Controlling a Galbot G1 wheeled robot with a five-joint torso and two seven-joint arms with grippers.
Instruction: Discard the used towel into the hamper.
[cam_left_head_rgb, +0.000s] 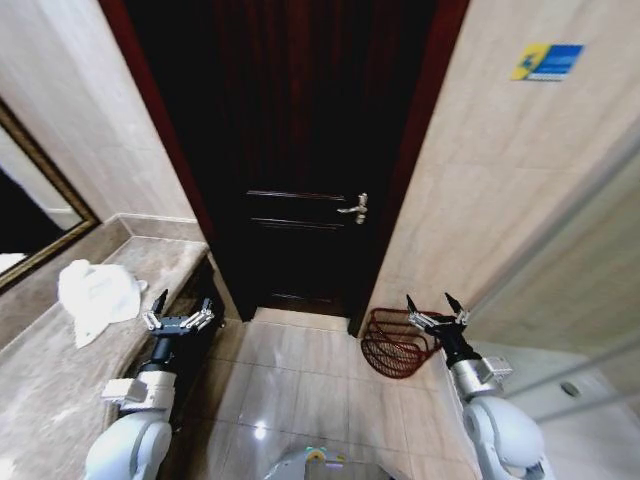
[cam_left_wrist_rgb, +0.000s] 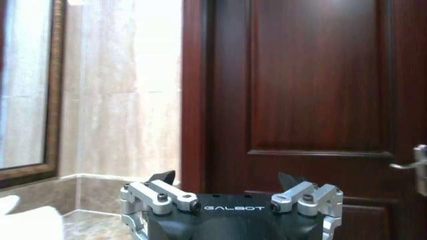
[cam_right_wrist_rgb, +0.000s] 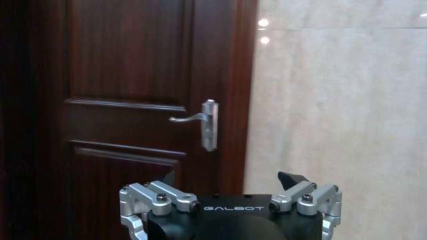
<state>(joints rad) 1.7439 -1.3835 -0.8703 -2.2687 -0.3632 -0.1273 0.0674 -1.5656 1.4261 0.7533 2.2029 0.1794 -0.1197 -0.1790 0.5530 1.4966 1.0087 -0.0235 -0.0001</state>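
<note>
A crumpled white towel (cam_left_head_rgb: 97, 295) lies on the stone counter (cam_left_head_rgb: 60, 380) at the left, below the mirror. The hamper (cam_left_head_rgb: 397, 342), a dark red-brown wire basket, stands on the floor at the right, against the wall beside the door. My left gripper (cam_left_head_rgb: 181, 309) is open and hangs just off the counter's edge, to the right of the towel. My right gripper (cam_left_head_rgb: 436, 308) is open too, hovering over the hamper's right rim. In the left wrist view a white corner of the towel (cam_left_wrist_rgb: 27, 222) shows beside the left gripper (cam_left_wrist_rgb: 227, 178). The right gripper (cam_right_wrist_rgb: 230, 177) faces the door.
A dark wooden door (cam_left_head_rgb: 300, 180) with a metal lever handle (cam_left_head_rgb: 355, 208) stands shut straight ahead. A framed mirror (cam_left_head_rgb: 30, 215) hangs on the left wall. Tiled floor (cam_left_head_rgb: 290, 370) lies between the counter and the hamper. A glass partition (cam_left_head_rgb: 570, 300) is at the right.
</note>
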